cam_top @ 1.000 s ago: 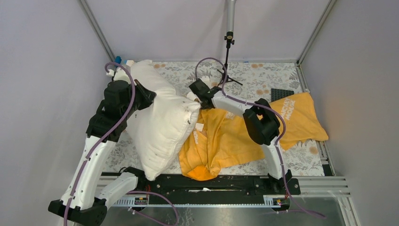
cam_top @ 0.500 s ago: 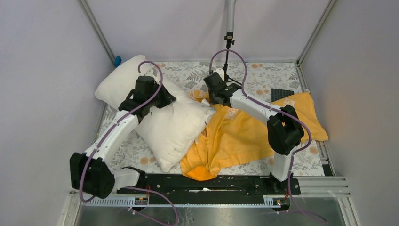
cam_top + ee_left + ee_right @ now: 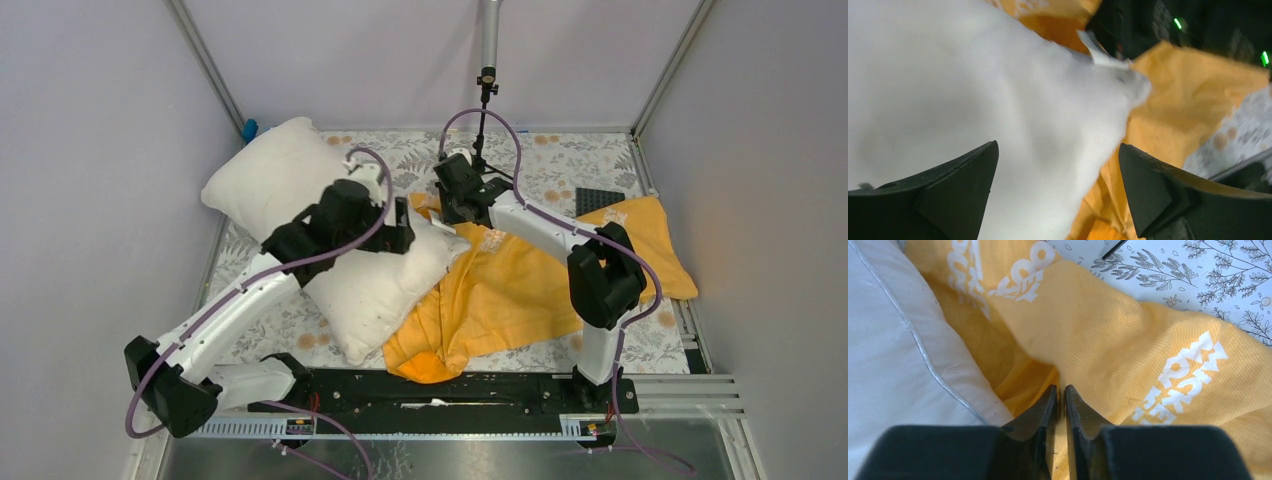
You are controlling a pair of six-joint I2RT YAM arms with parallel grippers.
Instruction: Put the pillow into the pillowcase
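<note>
Pale grey walls (image 3: 90,150); floral tabletop (image 3: 585,155).

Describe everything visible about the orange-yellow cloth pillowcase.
The orange-yellow cloth pillowcase is a floppy, wrinkled sack of finely ribbed fabric with white printed lettering. It lies crumpled on the floral-patterned table, right of centre, with one end bunched toward the near edge and its far right corner spread flatter. The plump white fabric pillow overlaps its left edge, and the right gripper is closed on a fold of it beside the pillow.
</note>
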